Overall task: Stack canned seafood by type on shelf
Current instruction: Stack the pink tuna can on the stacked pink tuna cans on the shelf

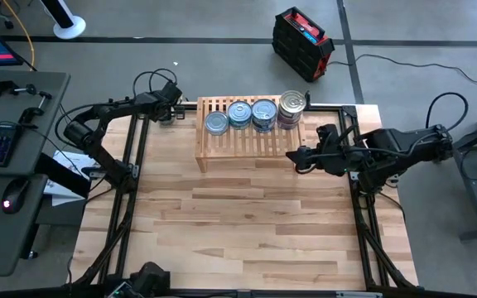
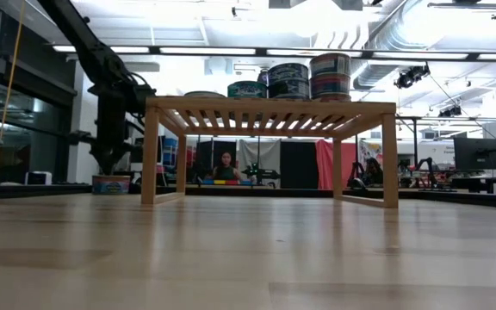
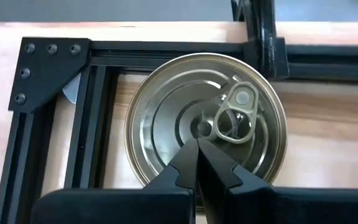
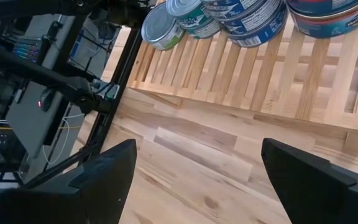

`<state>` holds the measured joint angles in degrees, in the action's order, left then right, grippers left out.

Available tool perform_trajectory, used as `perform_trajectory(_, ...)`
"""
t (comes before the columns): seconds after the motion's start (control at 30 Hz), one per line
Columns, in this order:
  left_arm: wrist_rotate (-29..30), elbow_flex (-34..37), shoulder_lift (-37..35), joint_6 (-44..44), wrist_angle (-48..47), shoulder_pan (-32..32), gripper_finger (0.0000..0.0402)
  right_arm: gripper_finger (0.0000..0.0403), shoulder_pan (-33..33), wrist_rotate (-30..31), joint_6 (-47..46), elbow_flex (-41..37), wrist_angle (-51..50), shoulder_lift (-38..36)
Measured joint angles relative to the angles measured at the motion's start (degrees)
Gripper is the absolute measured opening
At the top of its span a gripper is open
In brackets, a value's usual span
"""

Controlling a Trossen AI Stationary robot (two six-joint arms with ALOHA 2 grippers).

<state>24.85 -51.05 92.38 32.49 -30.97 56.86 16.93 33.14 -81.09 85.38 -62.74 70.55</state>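
One plain silver round tin with pull ring left at bench's far-left corner; left gripper, fingers pressed together, should spread first; right gripper spread.

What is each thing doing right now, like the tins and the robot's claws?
Tins on the shelf: four piles in a row, upright.
Shelf: standing on the table.
Loose tin: on the table, lid shut, pull ring flat.
Left gripper: shut, above the loose tin.
Right gripper: open, empty.
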Motion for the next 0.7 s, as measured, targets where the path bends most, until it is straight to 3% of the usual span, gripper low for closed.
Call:
perform_trajectory(0.57,-0.6,0.03,-0.04,-9.58,-22.77,-10.59,0.0,0.0337,0.0,-0.85,3.37,0.0,-0.17,0.39)
perform_trajectory(0.7,-1.02,0.53,-0.02,-8.19,-26.53,-13.78,0.0,0.0337,0.0,-2.05,4.64,0.0,-0.17,0.39)
